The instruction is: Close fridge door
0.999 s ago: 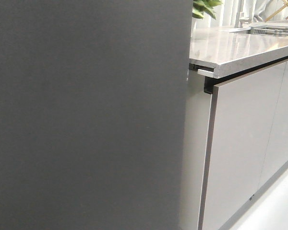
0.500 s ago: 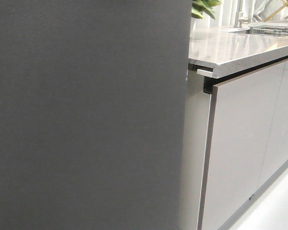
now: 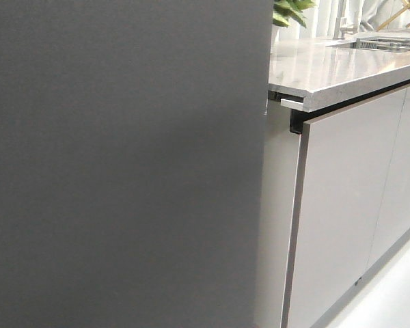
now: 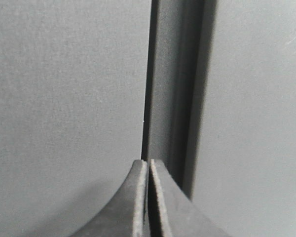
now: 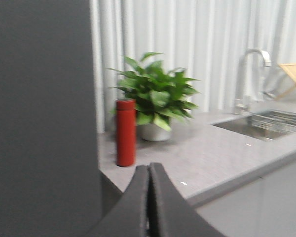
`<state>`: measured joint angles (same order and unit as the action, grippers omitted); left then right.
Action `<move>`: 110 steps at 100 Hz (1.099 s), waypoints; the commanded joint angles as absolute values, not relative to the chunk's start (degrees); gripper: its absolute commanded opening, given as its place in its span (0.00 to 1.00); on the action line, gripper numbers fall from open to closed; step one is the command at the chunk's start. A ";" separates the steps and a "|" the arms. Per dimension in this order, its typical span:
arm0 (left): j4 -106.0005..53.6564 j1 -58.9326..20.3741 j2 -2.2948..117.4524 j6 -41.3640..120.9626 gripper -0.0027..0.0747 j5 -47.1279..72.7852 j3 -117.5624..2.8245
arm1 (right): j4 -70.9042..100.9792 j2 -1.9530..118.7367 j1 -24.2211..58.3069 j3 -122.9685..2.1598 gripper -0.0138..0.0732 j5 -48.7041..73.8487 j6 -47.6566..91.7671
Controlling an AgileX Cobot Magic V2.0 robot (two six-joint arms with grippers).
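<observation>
Fridge door (image 3: 123,164) fills the left two thirds of my front view, matte dark grey, right up against the camera. Compared with a second ago the counter (image 3: 342,68) edge has crept slightly up and left — barely anything, so the push looks about finished to me. On the left wrist view the left gripper (image 4: 148,170) has its fingers pressed flat together, holding nothing, tips right at a dark vertical seam between two grey panels. I can't tell if that gap is fully shut. Right gripper (image 5: 148,173) is pinched together too, empty, pointing out over the counter toward a red bottle (image 5: 125,132) and plant (image 5: 155,101).
</observation>
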<state>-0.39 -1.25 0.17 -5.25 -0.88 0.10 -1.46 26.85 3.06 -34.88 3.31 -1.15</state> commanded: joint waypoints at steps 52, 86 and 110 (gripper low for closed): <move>-0.48 -1.34 1.26 -5.45 0.01 -5.28 1.70 | -1.61 0.45 -5.38 -0.37 0.07 -6.69 -0.59; -0.48 -1.34 1.26 -5.45 0.01 -5.28 1.70 | -1.61 -1.21 -5.44 1.24 0.07 -4.41 -0.59; -0.48 -1.34 1.26 -5.45 0.01 -5.28 1.70 | -1.61 -1.21 -5.44 1.24 0.07 -4.41 -0.59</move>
